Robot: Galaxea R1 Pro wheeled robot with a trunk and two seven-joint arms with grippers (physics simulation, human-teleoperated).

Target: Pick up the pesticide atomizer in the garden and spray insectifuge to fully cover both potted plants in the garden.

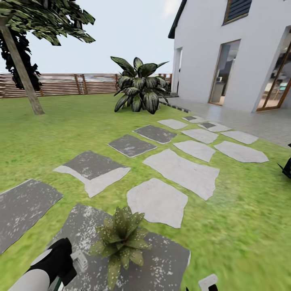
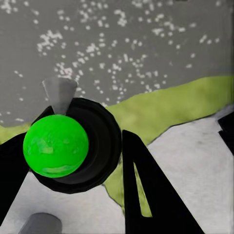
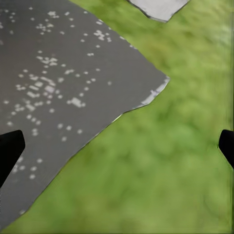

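Observation:
One potted plant (image 1: 120, 239), a rosette of pointed green speckled leaves, stands on a dark grey stepping stone (image 1: 161, 266) right in front of me. My left gripper (image 1: 60, 264) hangs just left of it, shut on the pesticide atomizer (image 1: 79, 260), whose pale trigger head pokes out toward the plant. In the left wrist view the atomizer (image 2: 97, 141) appears end-on as a dark round body with a bright green ball, between the black fingers (image 2: 141, 185) of the left gripper (image 2: 73, 161). My right gripper (image 3: 117, 146) is open over the stone's edge and grass. The second potted plant is out of view.
Grey and pale stepping stones (image 1: 182, 171) lead across the lawn toward a big striped broad-leaved plant (image 1: 140, 85) and a white house (image 1: 234, 52). A tree trunk (image 1: 24, 72) and a brown slatted fence (image 1: 64, 84) stand at the back left. A dark object (image 1: 286, 166) sits at the right edge.

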